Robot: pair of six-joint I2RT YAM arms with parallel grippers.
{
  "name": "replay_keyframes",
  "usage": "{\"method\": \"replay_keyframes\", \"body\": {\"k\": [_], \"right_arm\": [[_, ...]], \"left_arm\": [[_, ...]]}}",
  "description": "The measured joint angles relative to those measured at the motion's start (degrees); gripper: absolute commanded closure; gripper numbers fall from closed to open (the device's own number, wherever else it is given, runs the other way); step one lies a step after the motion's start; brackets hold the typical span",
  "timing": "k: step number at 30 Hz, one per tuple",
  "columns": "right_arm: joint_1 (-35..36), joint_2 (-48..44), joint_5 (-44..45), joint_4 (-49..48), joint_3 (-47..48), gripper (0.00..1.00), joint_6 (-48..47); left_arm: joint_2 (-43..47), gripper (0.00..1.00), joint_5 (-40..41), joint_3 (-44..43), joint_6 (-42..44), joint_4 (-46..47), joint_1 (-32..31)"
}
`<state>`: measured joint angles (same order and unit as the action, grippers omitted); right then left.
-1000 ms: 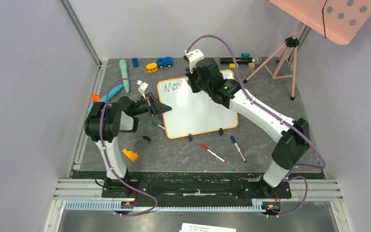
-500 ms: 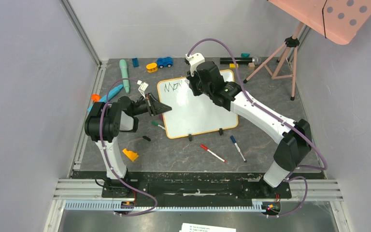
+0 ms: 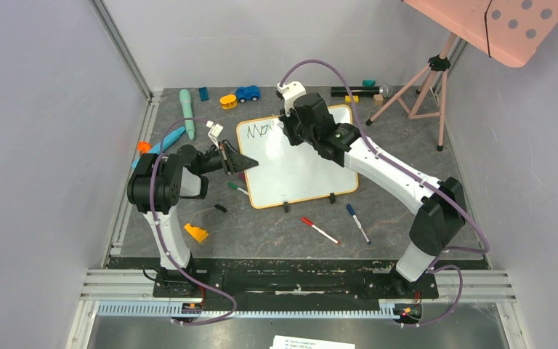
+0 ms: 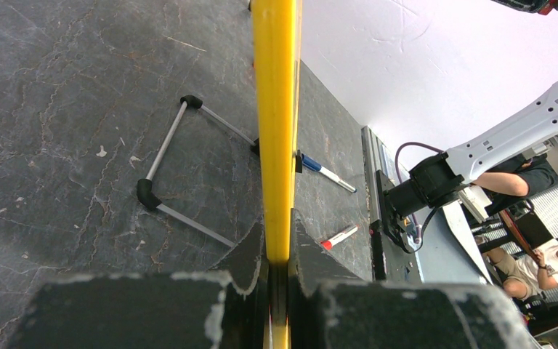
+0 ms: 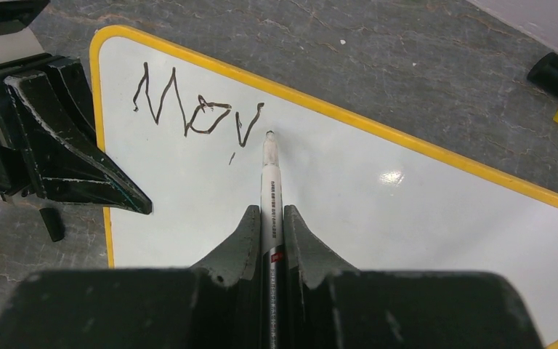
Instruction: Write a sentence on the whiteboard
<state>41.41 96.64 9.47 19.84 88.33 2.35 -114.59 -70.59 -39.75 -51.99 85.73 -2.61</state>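
On a dark, seemingly stone table (image 3: 261,233) between grey walls (image 3: 43,145), the whiteboard (image 3: 298,167) is pinched by the left gripper (image 3: 253,163), a marker (image 5: 269,174) by the right gripper (image 5: 269,218).

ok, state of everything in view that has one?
whiteboard: left edge clamped, mostly blank
sentence: only "Mov" written
marker: uncapped, tip at board beside the v
left gripper: shut on whiteboard frame
right gripper: shut on marker
red marker: loose, not held
blue marker: loose, not held

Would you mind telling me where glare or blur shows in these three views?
Right wrist: a glare spot on the whiteboard, the lettering and marker sharp, the right gripper soft at its base. Left wrist: the left gripper blurs close up, clamped on the whiteboard's frame. Top external: even light, faint shadows.
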Motion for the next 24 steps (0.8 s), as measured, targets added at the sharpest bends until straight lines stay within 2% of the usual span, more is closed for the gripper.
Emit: {"method": "replay_keyframes", "body": {"k": [24], "right_arm": [[-0.57, 0.81, 0.68, 0.44, -0.11, 1.0, 1.31]], "left_arm": [[0.0, 0.98, 0.13, 0.0, -0.02, -0.15, 0.0]]}}
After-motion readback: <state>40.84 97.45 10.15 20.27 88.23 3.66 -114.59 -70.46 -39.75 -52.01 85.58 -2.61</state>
